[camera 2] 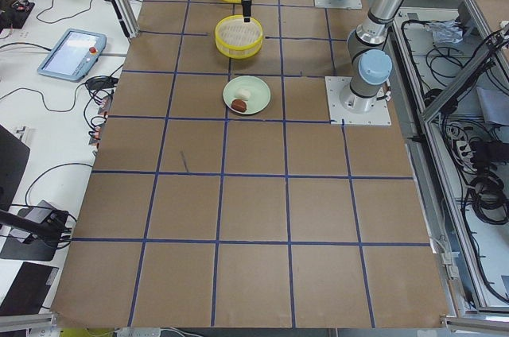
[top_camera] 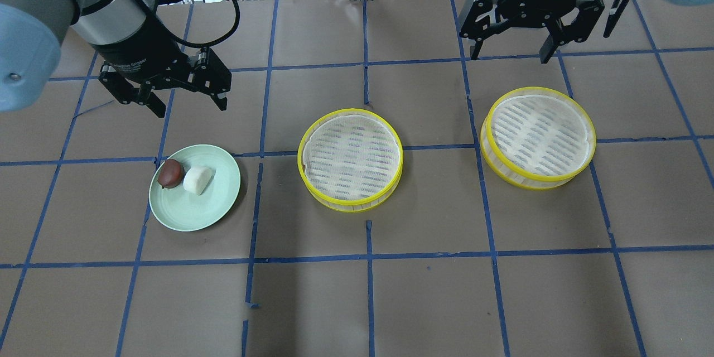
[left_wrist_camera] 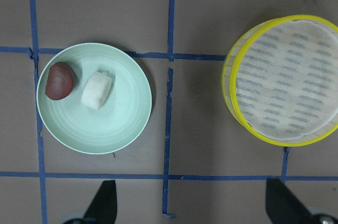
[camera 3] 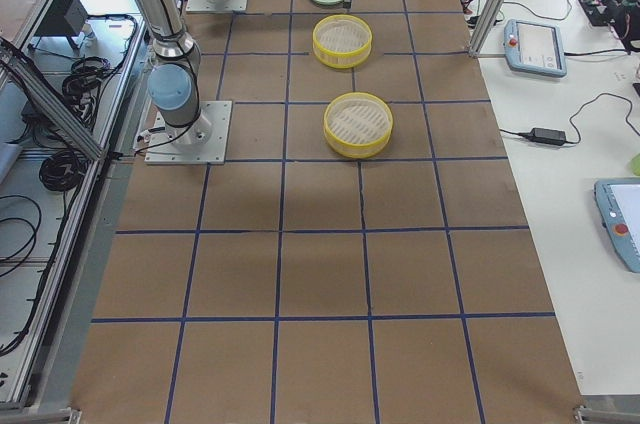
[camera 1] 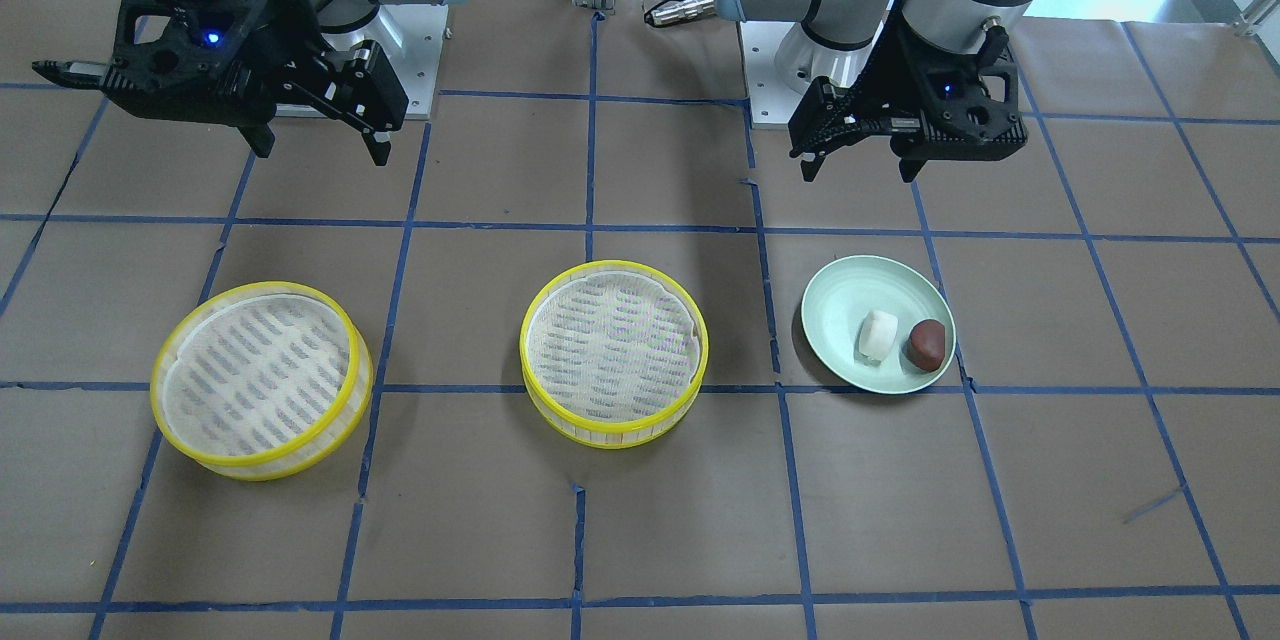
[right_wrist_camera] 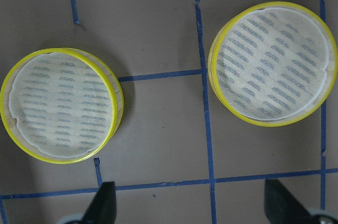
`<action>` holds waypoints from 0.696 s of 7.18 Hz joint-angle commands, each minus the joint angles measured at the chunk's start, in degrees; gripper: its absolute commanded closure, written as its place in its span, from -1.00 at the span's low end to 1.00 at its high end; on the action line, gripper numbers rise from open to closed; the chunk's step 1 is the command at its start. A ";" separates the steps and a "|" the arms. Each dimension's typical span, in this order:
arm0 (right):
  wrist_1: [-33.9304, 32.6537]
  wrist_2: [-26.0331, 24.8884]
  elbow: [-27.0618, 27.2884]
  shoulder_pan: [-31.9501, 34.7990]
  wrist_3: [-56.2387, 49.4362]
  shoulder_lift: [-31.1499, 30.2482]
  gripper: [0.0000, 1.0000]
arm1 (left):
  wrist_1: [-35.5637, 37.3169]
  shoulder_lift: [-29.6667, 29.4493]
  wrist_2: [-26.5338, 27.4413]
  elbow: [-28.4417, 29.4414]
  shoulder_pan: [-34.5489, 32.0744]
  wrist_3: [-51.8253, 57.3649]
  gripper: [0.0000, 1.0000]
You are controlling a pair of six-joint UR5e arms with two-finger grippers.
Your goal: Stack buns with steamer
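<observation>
A: Where's everything sitting?
B: The white bun (top_camera: 198, 180) and brown bun (top_camera: 170, 173) are lying side by side on the plate (top_camera: 195, 215), left of the mid steamer (top_camera: 350, 159) and right steamer (top_camera: 539, 136).
A: Grippers?
B: Farther back, the left gripper (top_camera: 192, 109) and right gripper (top_camera: 509, 57) are hanging with jaws spread. The left wrist view is catching one steamer, the right wrist view both.

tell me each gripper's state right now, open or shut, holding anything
Left gripper: open, holding nothing.
Right gripper: open, holding nothing.
</observation>
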 commanded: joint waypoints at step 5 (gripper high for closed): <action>0.61 -0.78 -0.02 -8.33 -6.04 1.41 -0.94 | 0.50 0.11 0.35 -2.37 1.57 2.10 -1.00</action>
